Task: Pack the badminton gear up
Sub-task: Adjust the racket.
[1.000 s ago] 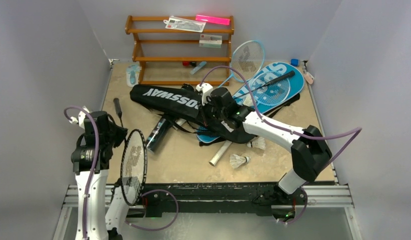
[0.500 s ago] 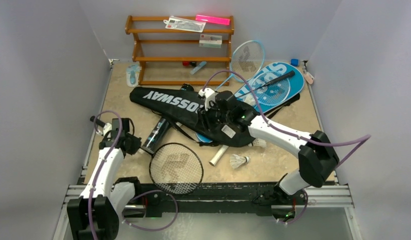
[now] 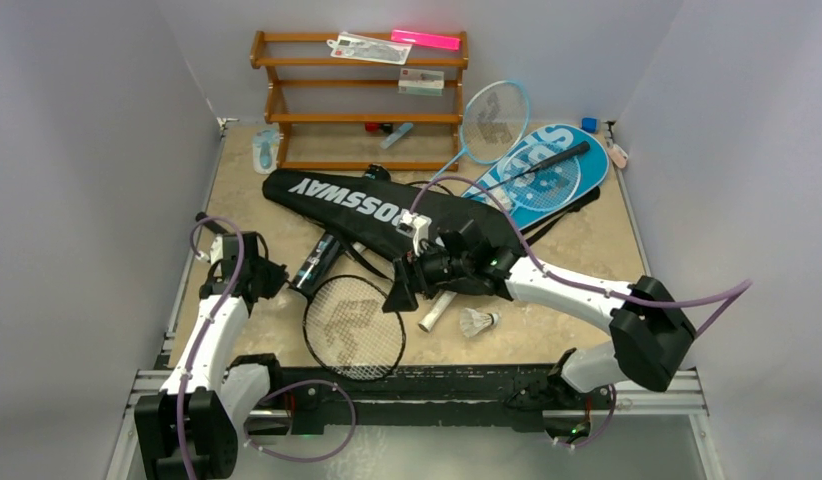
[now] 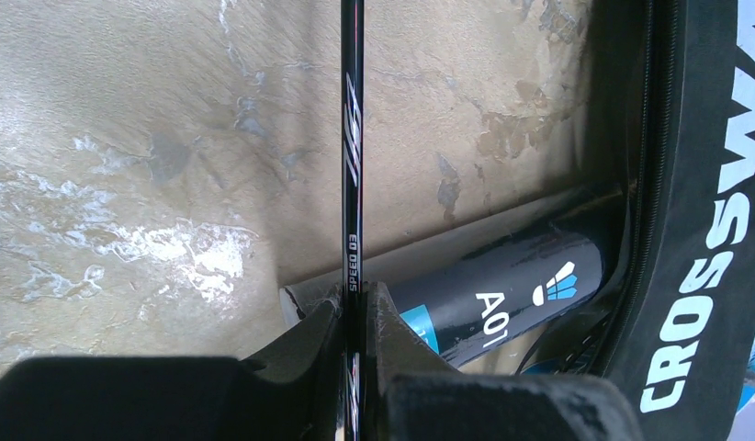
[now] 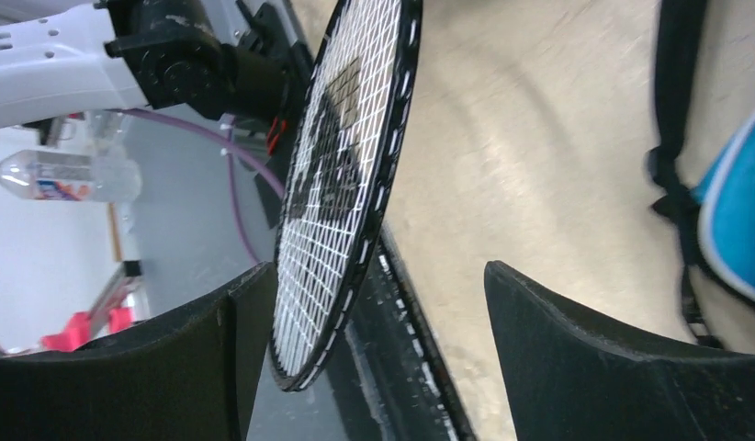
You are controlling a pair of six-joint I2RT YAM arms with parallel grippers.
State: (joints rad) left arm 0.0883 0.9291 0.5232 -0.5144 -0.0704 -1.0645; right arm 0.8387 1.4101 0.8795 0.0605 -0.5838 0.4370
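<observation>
My left gripper point(image 3: 274, 281) point(image 4: 354, 308) is shut on the thin shaft of a black racket point(image 4: 353, 138). Its strung head point(image 3: 354, 327) point(image 5: 346, 165) hangs low over the table's front edge. My right gripper point(image 3: 397, 288) point(image 5: 378, 271) is open beside the head's right rim, which shows close to one finger; I cannot tell if they touch. The black "CROSSWAY" cover point(image 3: 357, 205) point(image 4: 704, 230) lies mid-table with the long black tube point(image 3: 317, 264) point(image 4: 502, 294) by it. The blue "SPORT" cover point(image 3: 543, 170) carries another black racket point(image 3: 552, 160). A light-blue racket point(image 3: 495, 116) lies behind. A shuttlecock point(image 3: 477, 322) sits front right.
The brown wooden rack point(image 3: 359, 100) stands at the back, with a pink bar point(image 3: 425, 40) and clear packets on it. A white cylinder point(image 3: 434, 309) lies under my right arm. Black straps point(image 5: 677, 83) trail from the covers. Grey walls close in both sides.
My left arm has swung the black racket down from upright to nearly flat at the front. My right gripper has opened and moved from the black cover forward to the racket head.
</observation>
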